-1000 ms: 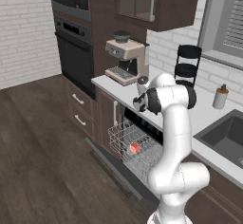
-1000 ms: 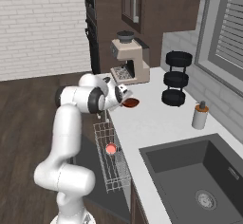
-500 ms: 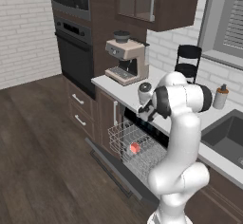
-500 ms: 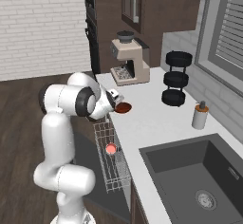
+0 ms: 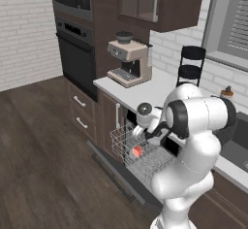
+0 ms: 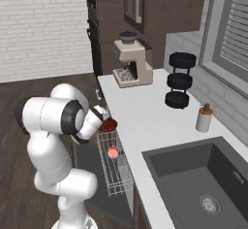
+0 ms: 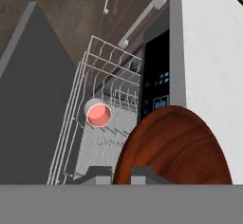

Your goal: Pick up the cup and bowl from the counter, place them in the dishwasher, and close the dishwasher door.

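The gripper (image 7: 121, 173) is clamped on the rim of the bowl (image 7: 175, 147), which is held over the counter (image 7: 209, 52) edge above the dishwasher (image 7: 154, 83). The cup (image 7: 98, 114) is seen standing in the pulled-out wire rack (image 7: 102, 123), apparently upright. The dishwasher door (image 7: 28, 99) is partly lowered beside the rack.
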{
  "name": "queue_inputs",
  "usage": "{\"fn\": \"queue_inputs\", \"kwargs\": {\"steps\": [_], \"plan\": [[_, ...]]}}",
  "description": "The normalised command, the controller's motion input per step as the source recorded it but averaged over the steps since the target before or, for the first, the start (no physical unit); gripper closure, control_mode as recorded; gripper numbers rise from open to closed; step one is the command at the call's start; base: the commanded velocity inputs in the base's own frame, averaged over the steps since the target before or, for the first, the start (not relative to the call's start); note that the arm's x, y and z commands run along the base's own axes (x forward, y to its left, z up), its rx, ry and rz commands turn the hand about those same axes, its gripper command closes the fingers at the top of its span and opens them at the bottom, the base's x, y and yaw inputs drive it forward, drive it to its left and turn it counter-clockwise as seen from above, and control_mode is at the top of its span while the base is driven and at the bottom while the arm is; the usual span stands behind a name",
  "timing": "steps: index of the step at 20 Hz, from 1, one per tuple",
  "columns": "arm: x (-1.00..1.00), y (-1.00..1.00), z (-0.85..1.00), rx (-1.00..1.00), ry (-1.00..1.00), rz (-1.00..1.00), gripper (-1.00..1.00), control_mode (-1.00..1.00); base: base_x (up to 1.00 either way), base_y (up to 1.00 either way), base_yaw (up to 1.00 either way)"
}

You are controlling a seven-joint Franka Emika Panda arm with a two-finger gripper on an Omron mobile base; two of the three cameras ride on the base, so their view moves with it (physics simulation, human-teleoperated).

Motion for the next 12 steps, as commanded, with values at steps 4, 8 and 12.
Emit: {"fn": "queue_inputs", "kwargs": {"steps": [4,8,12], "plan": [[-0.93,0.01,-0.11,0.14,0.03,-0.1,1.0,-1.0,0.0,0.0,0.0],[-0.49,-0.09,-0.47,0.11,0.02,-0.11,1.0,-1.0,0.0,0.0,0.0],[-0.03,-0.1,-0.7,0.11,0.06,-0.1,1.0,-1.0,0.0,0.0,0.0]]}}
